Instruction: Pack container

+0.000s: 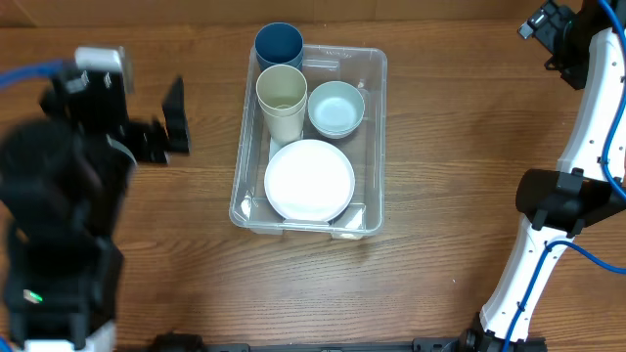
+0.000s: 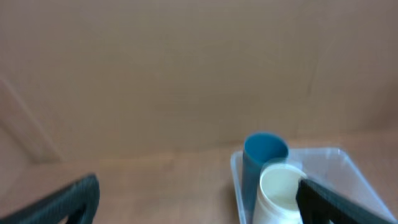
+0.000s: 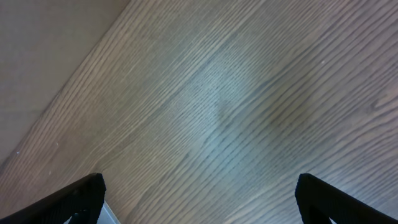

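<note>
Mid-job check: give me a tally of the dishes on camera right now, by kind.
Cups: 2, the blue cup and the cream cup
Bowls: 1, the pale green bowl
Plates: 1, the white plate
Total: 4 dishes, in or at the container

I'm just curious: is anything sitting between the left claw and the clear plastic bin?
No. In the overhead view, only bare wooden table lies between the left gripper and the container.
</note>
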